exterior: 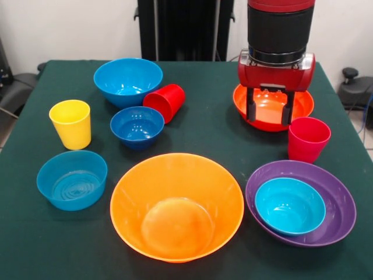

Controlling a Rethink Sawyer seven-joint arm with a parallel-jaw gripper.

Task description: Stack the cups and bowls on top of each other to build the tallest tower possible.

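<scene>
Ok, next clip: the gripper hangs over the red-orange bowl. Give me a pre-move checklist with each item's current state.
1. Gripper open: ok, its two black fingers stand apart.
2. Gripper empty: ok, nothing between the fingers.
3. Gripper lined up with the glossy red-orange plastic bowl: ok, the fingers hang over its inside; whether they touch it, cannot tell.
4. Red-orange bowl empty: ok as far as its inside shows.
5. Room around it: not ok, the pinkish-red plastic cup stands upright close by its front rim.
6. Tower base ready: not ok for this bowl, the wide purple plastic bowl already holds a small light-blue bowl.
</scene>
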